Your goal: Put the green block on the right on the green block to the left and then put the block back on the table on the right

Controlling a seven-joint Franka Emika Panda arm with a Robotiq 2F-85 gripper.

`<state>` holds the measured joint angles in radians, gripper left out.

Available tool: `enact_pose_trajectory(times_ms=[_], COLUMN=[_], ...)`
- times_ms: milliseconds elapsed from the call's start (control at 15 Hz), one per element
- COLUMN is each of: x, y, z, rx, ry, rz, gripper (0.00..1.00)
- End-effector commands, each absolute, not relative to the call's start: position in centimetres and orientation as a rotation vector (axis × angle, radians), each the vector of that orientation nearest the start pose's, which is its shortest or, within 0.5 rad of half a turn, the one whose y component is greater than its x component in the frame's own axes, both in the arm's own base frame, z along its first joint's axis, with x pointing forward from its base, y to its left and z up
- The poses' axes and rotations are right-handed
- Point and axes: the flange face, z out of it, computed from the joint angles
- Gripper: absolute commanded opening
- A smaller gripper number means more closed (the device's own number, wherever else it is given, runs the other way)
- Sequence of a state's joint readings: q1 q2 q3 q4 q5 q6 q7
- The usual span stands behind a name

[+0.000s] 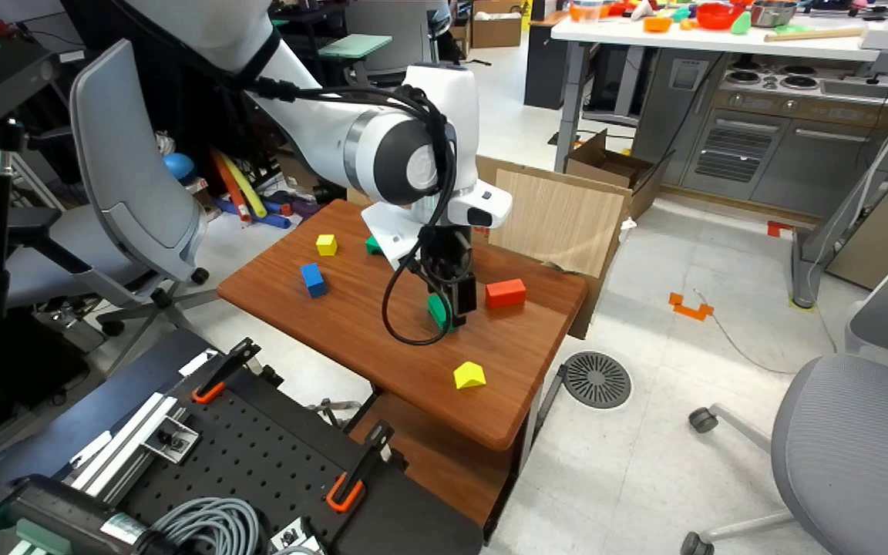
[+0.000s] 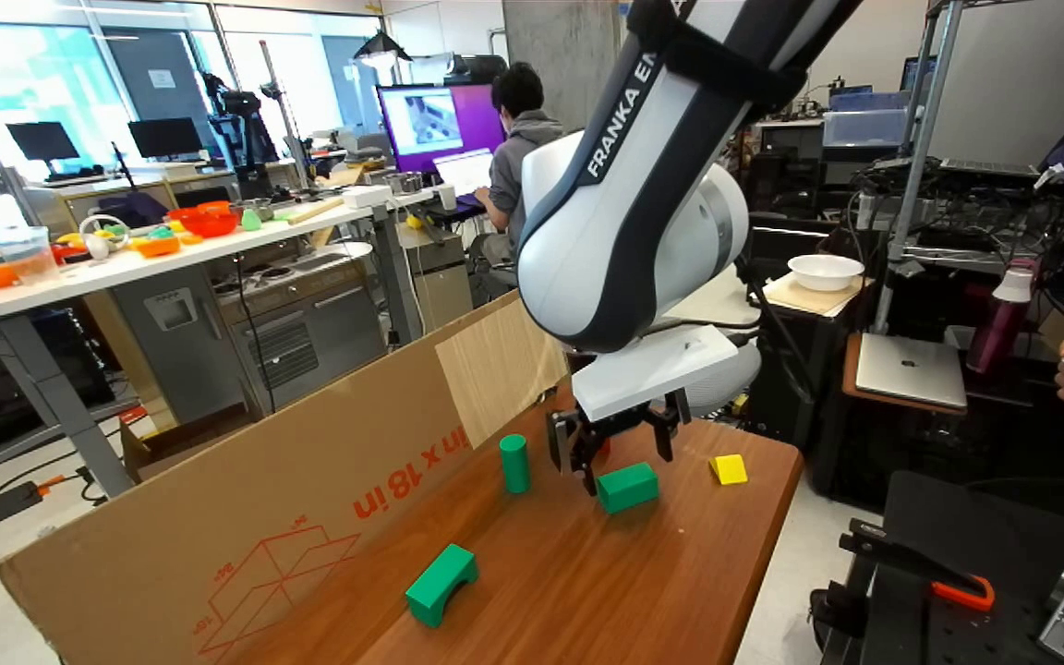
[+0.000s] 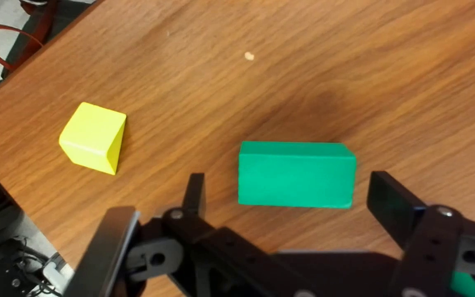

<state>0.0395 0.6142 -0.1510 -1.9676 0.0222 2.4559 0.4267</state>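
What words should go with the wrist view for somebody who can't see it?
A green block lies on a wooden table, seen between the black fingers of an open robot gripper, with a gap at each end. A yellow block sits to its left in the picture, nearer the table's edge.

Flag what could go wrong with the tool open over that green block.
1. The green block looks off-centre between the fingers of the open tool in the wrist view; one could shove it.
2. The green cylinder stands upright nearby; a sideways swing could topple it.
3. The green arch has a narrow top; if that's the target, a skewed release could slip off.
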Motion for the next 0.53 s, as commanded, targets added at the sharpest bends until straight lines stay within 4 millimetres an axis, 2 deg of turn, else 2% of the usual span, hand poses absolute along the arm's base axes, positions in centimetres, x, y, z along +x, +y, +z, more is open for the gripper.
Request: enact_pose_trajectory(times_ms=[0,267,333,400,467], x=[60.3,60.5,60.6,60.7,60.9], y=[-6.2,-6.3,-6.3,-6.3,-6.1], z=[13.7,12.0,11.7,11.5,11.5], rx=[-3.154,-3.157,-3.162,-3.164,-3.162], ry=[0.768,0.736,0.721,0.721,0.714], rz=[0.200,0.231,0.237,0.232,0.228], gripper=[1.00,1.00,0.75,0.74,0.66])
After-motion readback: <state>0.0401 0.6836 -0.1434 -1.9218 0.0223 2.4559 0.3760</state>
